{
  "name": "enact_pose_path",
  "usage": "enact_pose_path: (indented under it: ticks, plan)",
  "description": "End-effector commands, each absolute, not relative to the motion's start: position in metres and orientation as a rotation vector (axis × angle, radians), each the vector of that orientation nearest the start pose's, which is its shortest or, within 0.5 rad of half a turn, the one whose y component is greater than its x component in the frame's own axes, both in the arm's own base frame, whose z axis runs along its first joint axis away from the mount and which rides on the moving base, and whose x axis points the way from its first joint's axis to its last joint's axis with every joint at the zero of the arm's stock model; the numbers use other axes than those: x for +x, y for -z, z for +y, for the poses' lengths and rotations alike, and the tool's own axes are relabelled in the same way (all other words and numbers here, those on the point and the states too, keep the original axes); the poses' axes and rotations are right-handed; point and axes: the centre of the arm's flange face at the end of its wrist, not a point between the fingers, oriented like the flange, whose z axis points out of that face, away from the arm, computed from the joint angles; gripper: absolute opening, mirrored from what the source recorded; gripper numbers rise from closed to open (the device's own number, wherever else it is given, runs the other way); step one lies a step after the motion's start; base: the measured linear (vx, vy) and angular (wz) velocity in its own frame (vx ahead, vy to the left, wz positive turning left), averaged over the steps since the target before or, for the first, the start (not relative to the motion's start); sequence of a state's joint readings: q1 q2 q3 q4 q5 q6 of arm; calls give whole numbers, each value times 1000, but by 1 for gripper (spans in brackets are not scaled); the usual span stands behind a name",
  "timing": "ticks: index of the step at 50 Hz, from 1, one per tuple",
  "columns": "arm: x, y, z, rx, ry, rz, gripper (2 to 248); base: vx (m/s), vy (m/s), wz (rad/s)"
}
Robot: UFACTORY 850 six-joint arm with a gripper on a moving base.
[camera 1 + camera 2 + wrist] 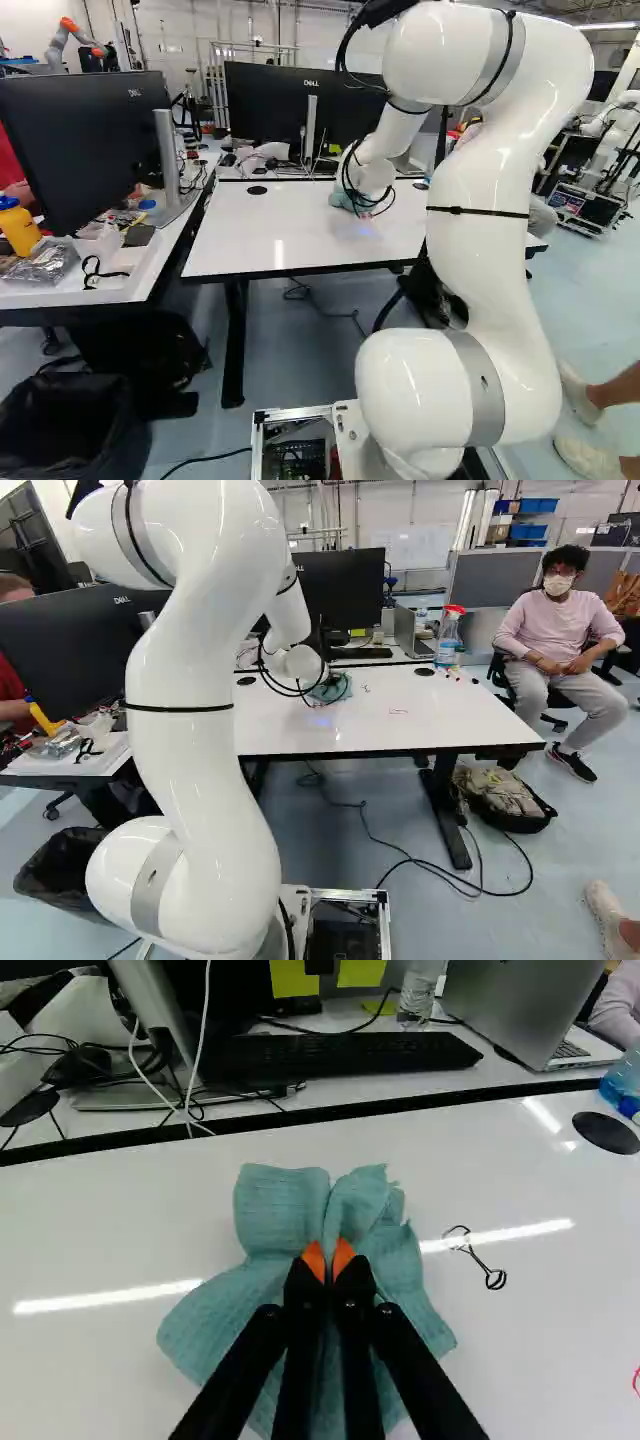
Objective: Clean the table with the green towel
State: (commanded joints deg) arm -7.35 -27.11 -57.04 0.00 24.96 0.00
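The green towel lies bunched on the white table, near its far edge, its lower folds spread out around and under the gripper. In the wrist view the gripper is closed to a narrow gap, its orange pads pinching a raised fold of the towel between them. Just beside the towel is a black scribble on the tabletop; a red mark is farther off. At the table's far side, in the right base view, stands a spray bottle, with a round black cap set in the tabletop near it. Beyond the far edge are a keyboard and an open laptop. A yellow bottle stands at the left of the left base view, above a black bin on the floor.
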Motion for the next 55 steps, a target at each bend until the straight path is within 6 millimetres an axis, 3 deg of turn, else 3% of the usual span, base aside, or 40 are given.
enact_pose_path:
  ticks: [13,32,55]
  plan:
    - [589,-374,-76,-2826,1494,181,29,0,0,0]
    - [604,-392,-75,-2815,1512,175,29,0,0,0]
    - [593,-411,-74,-2867,1402,178,29,0,0,0]
